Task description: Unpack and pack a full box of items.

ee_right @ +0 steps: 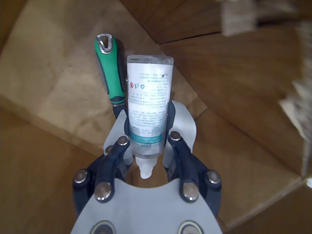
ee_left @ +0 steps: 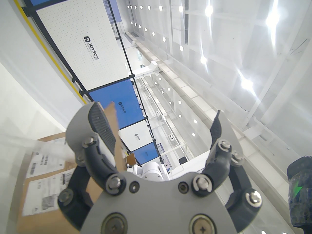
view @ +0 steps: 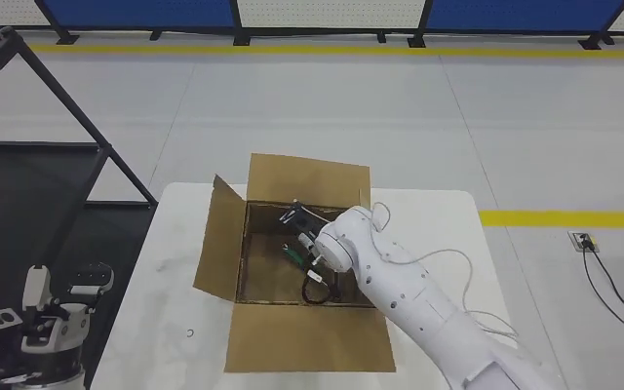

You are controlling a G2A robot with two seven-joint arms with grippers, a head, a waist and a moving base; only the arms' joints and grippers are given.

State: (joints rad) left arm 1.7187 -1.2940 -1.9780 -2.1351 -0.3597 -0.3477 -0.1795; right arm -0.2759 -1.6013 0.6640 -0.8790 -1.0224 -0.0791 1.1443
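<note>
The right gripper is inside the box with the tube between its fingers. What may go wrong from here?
1. The green-handled tool lies close beside the tube; lifting may drag it.
2. The right gripper holds the tube near its cap end, so the long free end may swing or slip.
3. The box walls are close; the tube could catch.

The box [view: 310, 177] is brown cardboard and stands open, its flaps folded outward. Inside it, a white tube [ee_right: 148, 91] with a clear crimped end and a white nozzle is clamped between the fingers of the right gripper [ee_right: 148, 118]. Just beside the tube and parallel to it, a green-handled tool [ee_right: 111, 74] lies on the box floor.
</note>
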